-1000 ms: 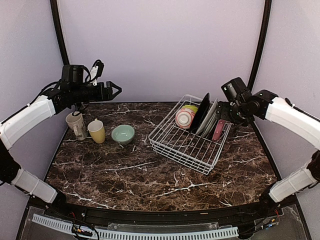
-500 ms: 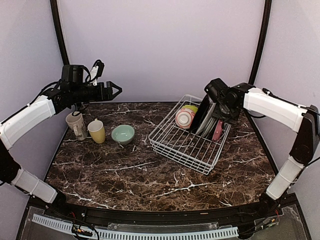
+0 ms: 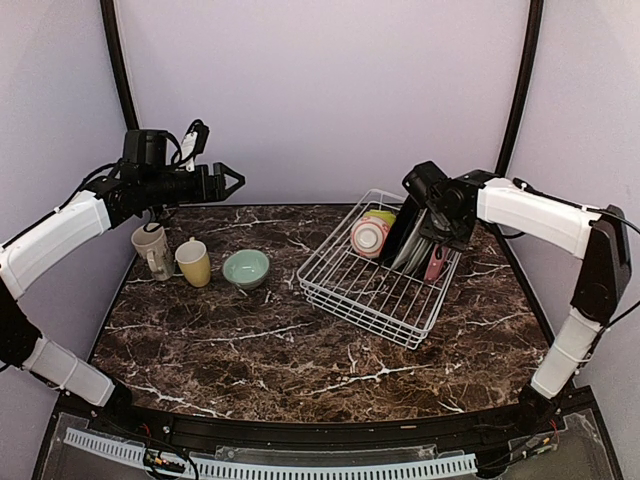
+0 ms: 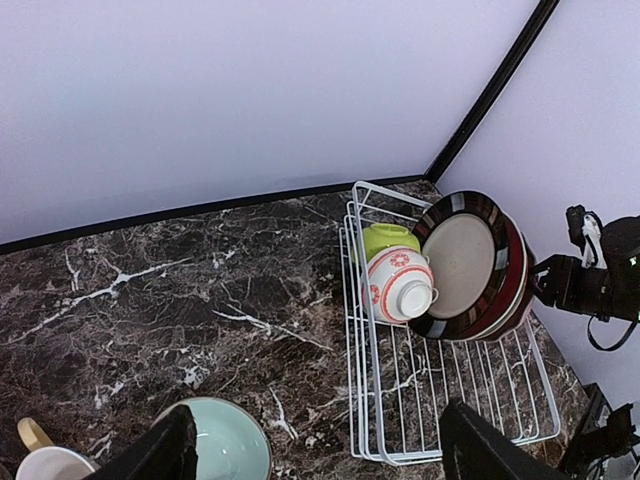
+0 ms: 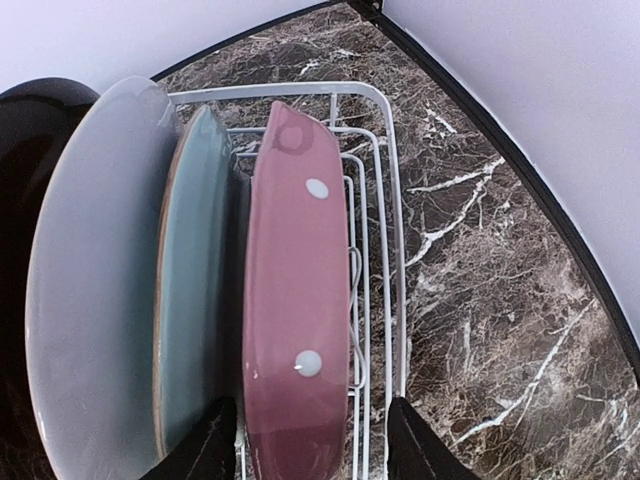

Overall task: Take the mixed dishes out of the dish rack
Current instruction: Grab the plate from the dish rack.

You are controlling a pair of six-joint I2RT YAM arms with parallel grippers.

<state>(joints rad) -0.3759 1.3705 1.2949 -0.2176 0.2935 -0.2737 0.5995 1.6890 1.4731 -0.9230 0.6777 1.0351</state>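
At mid-left of the top view stand two mugs [image 3: 152, 250] and one mint bowl [image 3: 246, 268], well apart from the dish rack [image 3: 365, 290] by the right edge of the table [image 3: 492, 310]. Two bowls [image 4: 400, 285] and four upright plates [image 4: 462, 262] crowd its far end. The right gripper [image 5: 310, 410], fingers [image 5: 205, 445] spread, straddles the pink dotted plate [image 5: 295, 300]; the left gripper [image 3: 232, 182] hangs spread high above that mint bowl.

We see our right fingers [image 5: 205, 445] straddling the pink dotted plate [image 5: 295, 330]; the pale-green plate [image 5: 190, 300] crowds one side, the wire wall of the dish rack [image 5: 397, 250] the other; bare table [image 5: 490, 300] lies beyond.
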